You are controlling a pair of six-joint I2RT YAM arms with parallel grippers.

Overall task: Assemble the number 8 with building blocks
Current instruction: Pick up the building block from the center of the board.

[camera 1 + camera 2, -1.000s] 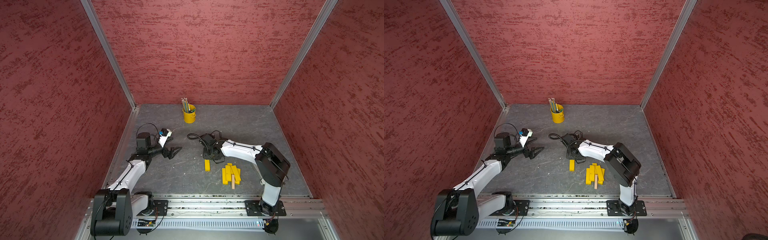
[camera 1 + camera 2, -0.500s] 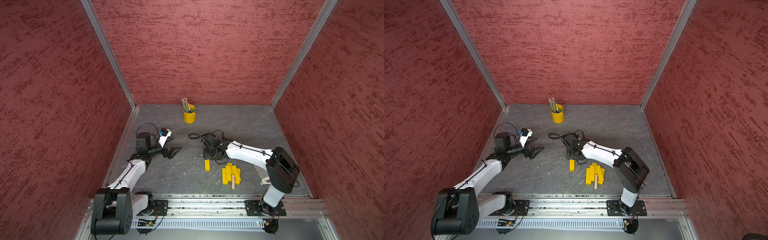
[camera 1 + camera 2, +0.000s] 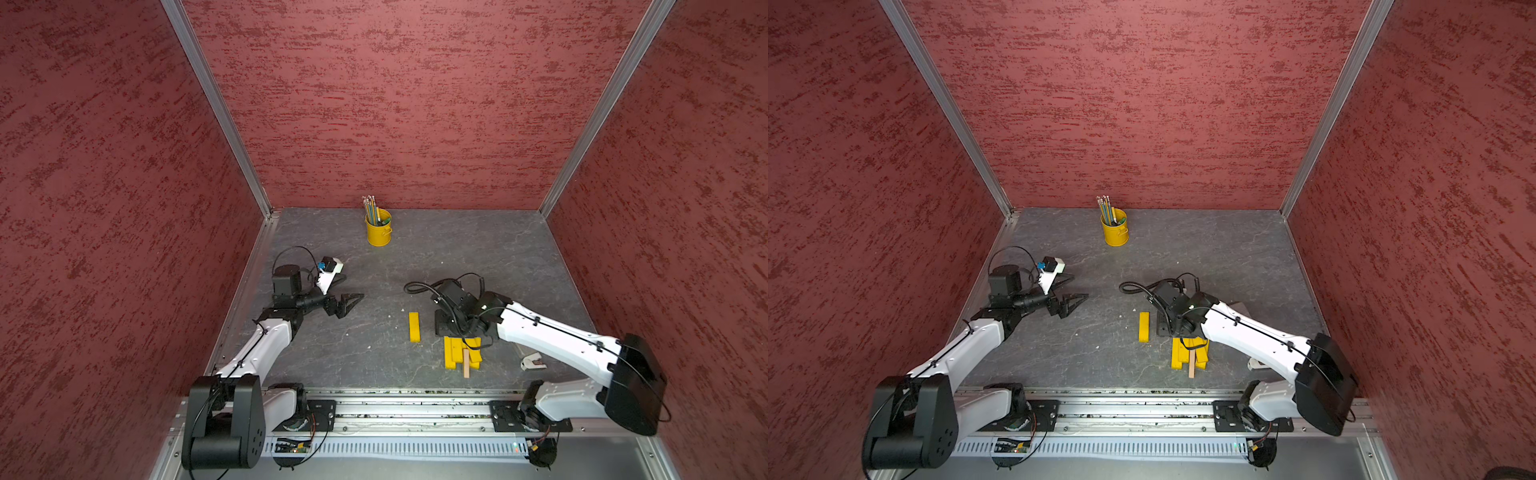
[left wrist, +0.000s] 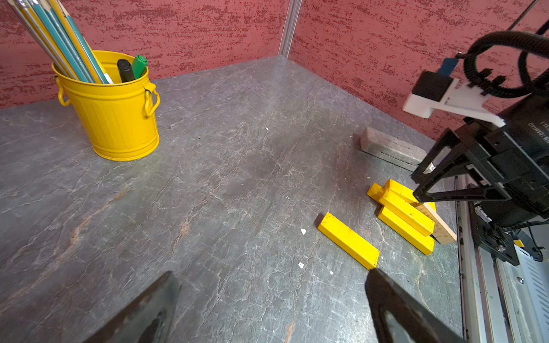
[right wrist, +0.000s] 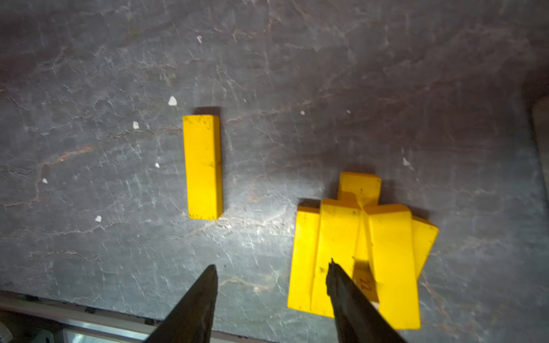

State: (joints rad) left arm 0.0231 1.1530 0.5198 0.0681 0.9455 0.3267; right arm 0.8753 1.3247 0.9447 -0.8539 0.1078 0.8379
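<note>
Surface: grey stone-patterned tabletop [image 3: 457,257], enclosed by red textured walls.
Lone block: one bright yellow flat rectangular wooden plank [image 3: 414,327] [image 5: 203,167] lies flat by itself just right of centre in both top views, long side running up and down the frame and touching nothing.
Heap: the other yellow wooden planks [image 3: 455,353] [image 5: 341,237] are stacked loosely and overlapping, to the lower right of the lone plank and apart from it. The right wrist view shows five.
Tan block: one plain tan wooden plank [image 3: 466,363] [image 4: 439,225] is lodged in the heap, one end sticking out toward the lower edge in a top view.
Right gripper [image 5: 271,264]: held above the table at the heap's upper end. Fingers spread with nothing between them. One fingertip [image 5: 335,276] is seen over the heap, and contact cannot be judged.
Left gripper [image 3: 352,303]: left of centre in both top views, well apart from all planks, fingers spread and empty.
Other items: a yellow metal bucket of pencils [image 3: 378,232] stands near the back wall. A grey-brown flat slab [image 4: 389,145] lies beyond the heap.
</note>
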